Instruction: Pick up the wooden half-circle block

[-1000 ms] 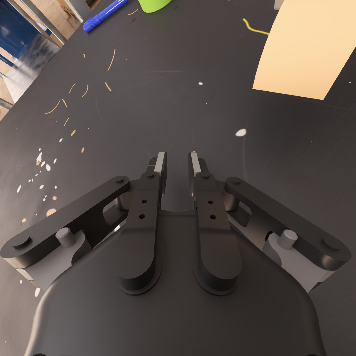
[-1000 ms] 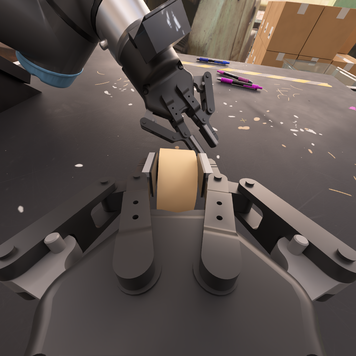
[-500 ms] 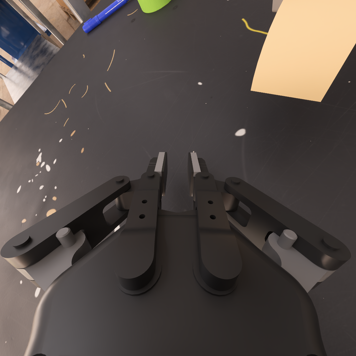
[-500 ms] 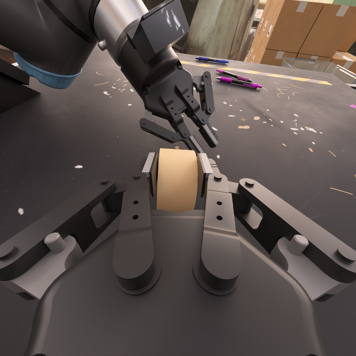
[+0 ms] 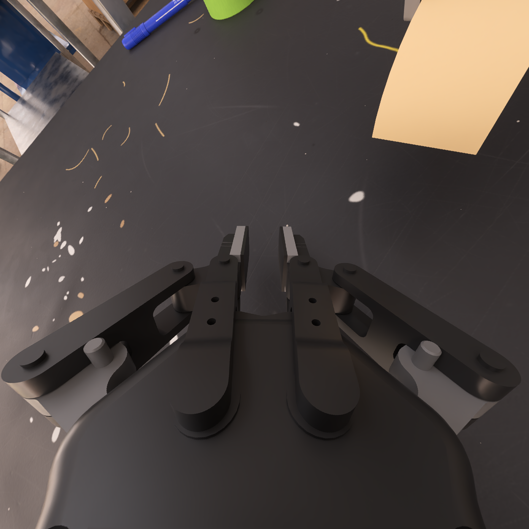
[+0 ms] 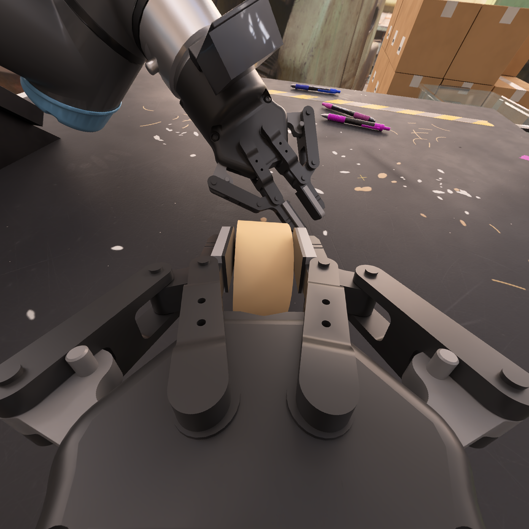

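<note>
In the left wrist view, one blue marker pen [image 5: 154, 24] lay at the upper left of the dark speckled counter [image 5: 229, 143], one green cup [image 5: 227, 8] beside it. The left end effector [image 5: 263, 243] stood slightly apart, empty. In the right wrist view, the right end effector [image 6: 263, 252] clamped the one pale wooden half-circle block [image 6: 263, 269] at centre; three pens lay upper right.

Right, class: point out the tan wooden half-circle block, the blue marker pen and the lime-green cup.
Tan wooden half-circle block [image 6: 263, 269]: right wrist view, on its curved face between the fingers.
Blue marker pen [image 5: 151, 24]: left wrist view, on its barrel.
Lime-green cup [image 5: 226, 8]: left wrist view, on its side wall.
</note>
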Robot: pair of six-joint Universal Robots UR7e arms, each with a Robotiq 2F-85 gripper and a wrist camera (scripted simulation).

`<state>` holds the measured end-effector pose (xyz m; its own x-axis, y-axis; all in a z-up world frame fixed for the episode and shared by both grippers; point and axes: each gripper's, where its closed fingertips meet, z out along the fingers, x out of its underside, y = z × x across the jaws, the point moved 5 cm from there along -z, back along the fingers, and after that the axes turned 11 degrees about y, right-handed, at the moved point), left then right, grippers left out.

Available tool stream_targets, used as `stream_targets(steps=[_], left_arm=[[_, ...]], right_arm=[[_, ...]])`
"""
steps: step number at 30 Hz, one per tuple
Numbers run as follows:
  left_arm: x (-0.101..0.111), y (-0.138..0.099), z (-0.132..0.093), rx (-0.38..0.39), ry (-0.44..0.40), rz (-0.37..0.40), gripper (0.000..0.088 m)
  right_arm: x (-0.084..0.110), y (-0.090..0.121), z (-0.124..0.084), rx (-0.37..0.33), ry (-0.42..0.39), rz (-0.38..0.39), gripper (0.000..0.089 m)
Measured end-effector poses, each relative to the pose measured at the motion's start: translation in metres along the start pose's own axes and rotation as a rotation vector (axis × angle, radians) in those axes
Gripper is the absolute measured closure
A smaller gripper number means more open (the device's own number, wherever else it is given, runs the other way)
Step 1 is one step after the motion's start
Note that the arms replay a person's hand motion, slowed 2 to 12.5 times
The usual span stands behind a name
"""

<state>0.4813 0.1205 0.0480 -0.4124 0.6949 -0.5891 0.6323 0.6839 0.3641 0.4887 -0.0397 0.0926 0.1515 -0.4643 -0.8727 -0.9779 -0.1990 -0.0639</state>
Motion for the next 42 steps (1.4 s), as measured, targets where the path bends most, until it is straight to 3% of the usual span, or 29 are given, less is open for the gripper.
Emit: stream_targets(steps=[42], left_arm=[[0.0000,-0.0004,0.0000,0.002,-0.002,0.006,0.0703]], right_arm=[[-0.0001,0.0020,-0.0016,0.009,-0.001,0.016,0.0533]])
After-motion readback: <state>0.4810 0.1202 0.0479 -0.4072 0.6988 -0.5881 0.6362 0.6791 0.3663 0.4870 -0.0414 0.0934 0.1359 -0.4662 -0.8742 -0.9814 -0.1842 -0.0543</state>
